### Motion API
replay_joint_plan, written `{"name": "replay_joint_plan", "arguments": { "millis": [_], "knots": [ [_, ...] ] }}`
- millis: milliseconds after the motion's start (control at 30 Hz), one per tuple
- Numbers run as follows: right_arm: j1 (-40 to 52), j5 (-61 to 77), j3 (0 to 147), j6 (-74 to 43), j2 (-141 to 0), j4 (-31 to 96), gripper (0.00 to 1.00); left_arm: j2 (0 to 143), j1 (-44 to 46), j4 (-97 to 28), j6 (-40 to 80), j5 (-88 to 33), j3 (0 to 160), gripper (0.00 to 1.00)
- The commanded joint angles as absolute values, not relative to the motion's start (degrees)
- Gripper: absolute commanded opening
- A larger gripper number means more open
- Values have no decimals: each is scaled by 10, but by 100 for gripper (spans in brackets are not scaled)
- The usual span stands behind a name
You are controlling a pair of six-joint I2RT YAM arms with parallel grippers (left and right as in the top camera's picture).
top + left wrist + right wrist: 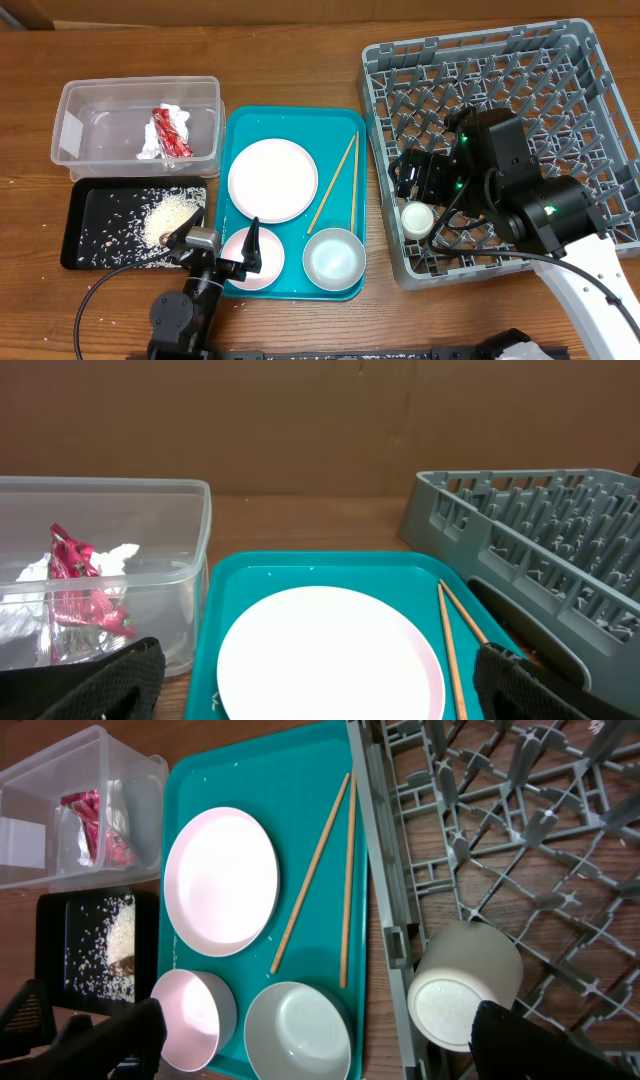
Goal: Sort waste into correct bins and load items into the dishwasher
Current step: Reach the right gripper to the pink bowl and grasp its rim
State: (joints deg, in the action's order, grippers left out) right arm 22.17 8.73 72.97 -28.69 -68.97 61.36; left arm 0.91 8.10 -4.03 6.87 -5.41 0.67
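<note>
Overhead: we find the chopsticks (pixel 333 185) on the teal tray (pixel 245 130), between the plate (pixel 272 180) and the dish rack (pixel 500 110). Their long axes run near-to-far; the far ends meet and the near ends splay. The cup (pixel 417 218) sits in the rack's near-left corner. The left gripper (pixel 218 240) hovers by the left bowl (pixel 252 262); the right gripper (pixel 405 185) hangs just beside the cup.

Left wrist: the fingers (pixel 110 685) stand wide apart and empty, with the plate (pixel 330 655) ahead between them.

Right wrist: the fingers (pixel 530 1040) stand wide apart, gripping nothing. The cup's (pixel 465 985) base faces the camera.
</note>
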Motion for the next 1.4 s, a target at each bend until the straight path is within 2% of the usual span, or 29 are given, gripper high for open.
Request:
{"name": "replay_joint_plan", "arguments": {
  "millis": [0, 467, 633, 733, 767, 800, 900, 1000, 1067, 1133, 1300, 1367],
  "knots": [
    [224, 85, 731, -285, -689, 612, 100, 3, 74, -39, 68, -58, 3, 100],
    [224, 85, 731, -285, -689, 612, 100, 3, 74, -39, 68, -58, 3, 100],
    [224, 107, 731, -292, -689, 545, 100, 3, 74, -39, 68, -58, 3, 100],
    [225, 175, 731, -285, -690, 529, 100, 3, 74, -39, 68, -58, 3, 100],
    [233, 217, 731, -281, -694, 524, 96, 3, 74, -39, 68, -58, 3, 100],
    [246, 239, 731, -281, -700, 524, 90, 3, 74, -39, 68, -58, 3, 100],
    [320, 245, 731, -281, -730, 526, 88, 3, 74, -39, 68, -58, 3, 100],
    [433, 165, 731, -282, -786, 522, 89, 3, 74, -39, 68, -58, 3, 100],
    [480, 110, 731, -291, -820, 515, 83, 3, 74, -39, 68, -58, 3, 100],
    [510, 74, 731, -302, -854, 500, 76, 3, 74, -39, 68, -58, 3, 100],
    [547, 69, 731, -283, -938, 432, 75, 3, 74, -39, 68, -58, 3, 100],
    [550, 72, 731, -282, -974, 403, 72, 3, 74, -39, 68, -58, 3, 100]
  ]
}}
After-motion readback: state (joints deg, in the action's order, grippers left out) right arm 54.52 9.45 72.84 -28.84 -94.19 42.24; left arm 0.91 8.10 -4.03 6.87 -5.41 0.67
